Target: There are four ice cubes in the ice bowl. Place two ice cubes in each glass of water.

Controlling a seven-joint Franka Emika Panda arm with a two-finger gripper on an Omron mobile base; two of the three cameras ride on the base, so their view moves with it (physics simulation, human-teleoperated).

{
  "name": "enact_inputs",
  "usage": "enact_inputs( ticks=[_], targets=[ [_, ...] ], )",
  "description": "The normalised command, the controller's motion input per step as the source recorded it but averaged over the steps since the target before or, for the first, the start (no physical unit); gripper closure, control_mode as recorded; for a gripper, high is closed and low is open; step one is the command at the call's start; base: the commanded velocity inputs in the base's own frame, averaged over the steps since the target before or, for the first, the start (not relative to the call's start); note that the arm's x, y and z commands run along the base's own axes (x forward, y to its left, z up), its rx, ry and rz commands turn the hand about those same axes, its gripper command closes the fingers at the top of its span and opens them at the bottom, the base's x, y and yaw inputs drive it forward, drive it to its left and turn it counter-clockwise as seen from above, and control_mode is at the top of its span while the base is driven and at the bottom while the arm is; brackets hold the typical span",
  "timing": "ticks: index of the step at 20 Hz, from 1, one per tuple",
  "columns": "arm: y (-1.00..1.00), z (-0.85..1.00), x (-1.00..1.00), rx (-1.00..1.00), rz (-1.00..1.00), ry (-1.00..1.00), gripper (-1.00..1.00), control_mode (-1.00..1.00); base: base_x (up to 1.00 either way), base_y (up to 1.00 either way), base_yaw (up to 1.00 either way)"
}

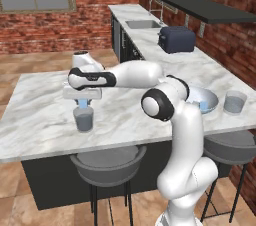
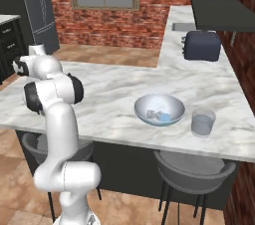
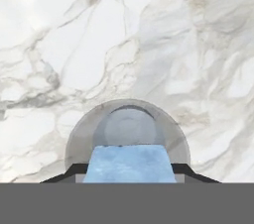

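Left base view: high behind the arm, facing forward and down across the marble tabletop, arm at lower right. Right base view: same height, other side, arm at lower left. Both share the bowl, toaster and brick wall. Hand view: very close, straight down onto a glass.

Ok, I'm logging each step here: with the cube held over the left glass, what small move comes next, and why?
Probably lower the gripper slightly toward the glass. It holds an ice cube directly above the glass of water; in the hand view the cube sits over the glass's round mouth. More cubes lie in the ice bowl.
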Motion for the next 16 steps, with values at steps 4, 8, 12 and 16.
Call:
enact_inputs(
  ticks=[4, 8, 12, 16],
  targets=[
    [0.00, -0.22, 0.09, 0.00, 0.00, 0.00, 1.00, -1.00, 0.00, 0.00, 0.00],
    [0.01, -0.17, 0.14, 0.00, -0.02, 0.00, 1.00, -1.00, 0.00, 0.00, 0.00],
    [0.14, -0.23, 0.03, 0.00, -0.02, 0.00, 1.00, -1.00, 0.00, 0.00, 0.00],
    [0.27, -0.19, 0.02, 0.00, -0.03, 0.00, 1.00, -1.00, 0.00, 0.00, 0.00]
  ],
)
